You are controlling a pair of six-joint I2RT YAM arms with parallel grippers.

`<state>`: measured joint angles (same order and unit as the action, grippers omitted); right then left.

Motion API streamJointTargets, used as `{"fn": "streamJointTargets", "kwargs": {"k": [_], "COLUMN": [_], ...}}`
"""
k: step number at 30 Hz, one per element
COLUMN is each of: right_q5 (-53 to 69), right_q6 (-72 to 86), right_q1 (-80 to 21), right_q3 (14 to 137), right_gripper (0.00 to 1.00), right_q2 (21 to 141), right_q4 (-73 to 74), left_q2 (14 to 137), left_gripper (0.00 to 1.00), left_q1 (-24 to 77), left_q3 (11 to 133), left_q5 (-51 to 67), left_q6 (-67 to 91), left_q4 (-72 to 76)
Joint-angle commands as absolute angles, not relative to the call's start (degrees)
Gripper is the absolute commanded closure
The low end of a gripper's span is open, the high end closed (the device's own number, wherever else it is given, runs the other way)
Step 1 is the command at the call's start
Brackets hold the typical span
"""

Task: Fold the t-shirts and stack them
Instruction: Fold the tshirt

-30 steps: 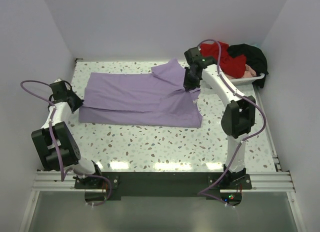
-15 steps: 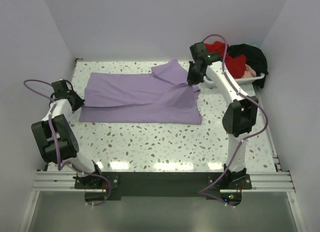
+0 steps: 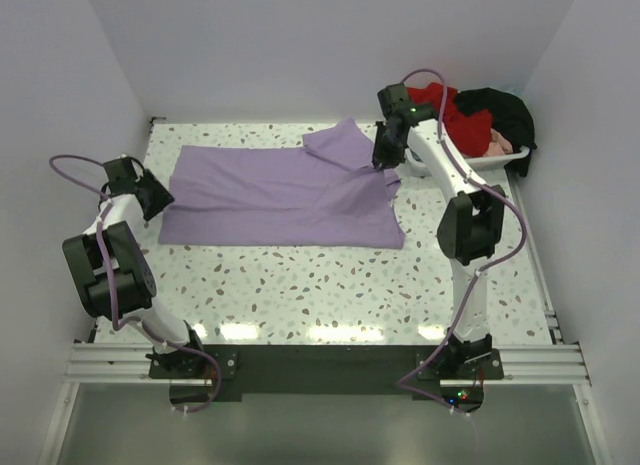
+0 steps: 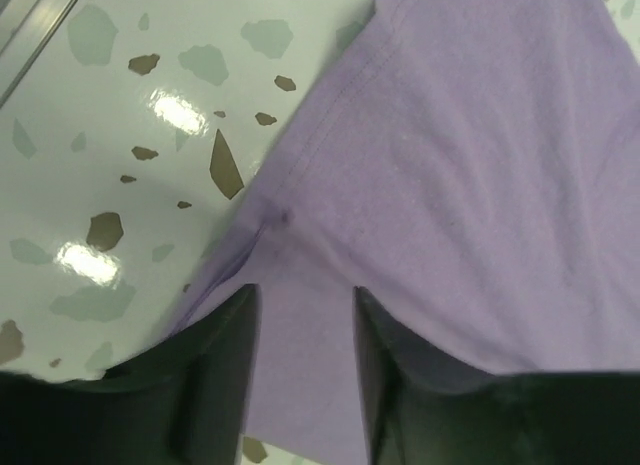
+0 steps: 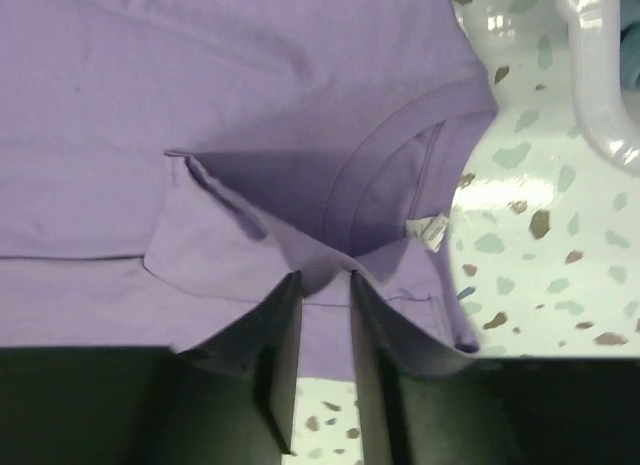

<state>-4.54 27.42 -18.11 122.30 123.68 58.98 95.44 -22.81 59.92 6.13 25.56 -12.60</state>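
The left arm bends out to the left side, and its left gripper [image 4: 305,370] points down with jaws parted. The right arm reaches far forward; the right gripper [image 5: 325,360] shows only a narrow gap

- White arm links with black joint housings, lower left and right of the top view.
- Purple cables looping along both arms.
- Black fingers [image 5: 280,375] in wrist views.

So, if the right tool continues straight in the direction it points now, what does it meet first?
Probably the lavender t-shirt: the right tool points down at raised cloth beside the collar, though the remaining gap is unclear.
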Motion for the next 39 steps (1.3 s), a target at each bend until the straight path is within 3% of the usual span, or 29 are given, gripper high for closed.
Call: {"fn": "streamJointTargets", "kwargs": {"k": [1, 2, 5, 8, 15, 22, 39], "right_q5": [-3.3, -3.1, -3.2, -2.7, -0.1, -1.1, -2.4], "right_q6": [25.5, 25.5, 25.0, 24.5, 24.7, 25.1, 24.7], "right_q1": [-17.5, -17.5, -17.2, -17.3, -17.3, -17.3, -15.9], "right_q3": [126.9, 128.1, 129.5, 126.7, 105.9, 87.1, 77.2], "right_gripper": [0.66, 0.40, 0.13, 0.08, 0.10, 0.25, 0.48], "right_q2": [124.6, 124.9, 125.1, 123.1, 112.7, 105.0, 109.3], "right_q4": [59.6, 59.8, 60.2, 59.0, 52.9, 48.1, 43.5], "left_q2": [94.8, 94.7, 93.7, 92.4, 88.9, 88.8, 97.3], "left_gripper": [0.34, 0.29, 0.17, 0.14, 0.13, 0.12, 0.08], "left_q1": [-23.0, -22.9, -22.3, -21.0, -14.3, -12.2, -14.3], "left_q3": [62.2, 62.1, 61.8, 60.6, 54.7, 49.0, 47.6], "left_q5": [7.9, 7.8, 7.9, 8.5, 9.6, 9.7, 9.7], "left_q6": [25.0, 25.0, 24.5, 23.9, 24.7, 26.2, 23.6], "left_q4": [-8.7, -8.6, -8.7, -8.9, -7.2, -6.0, -8.6]}}
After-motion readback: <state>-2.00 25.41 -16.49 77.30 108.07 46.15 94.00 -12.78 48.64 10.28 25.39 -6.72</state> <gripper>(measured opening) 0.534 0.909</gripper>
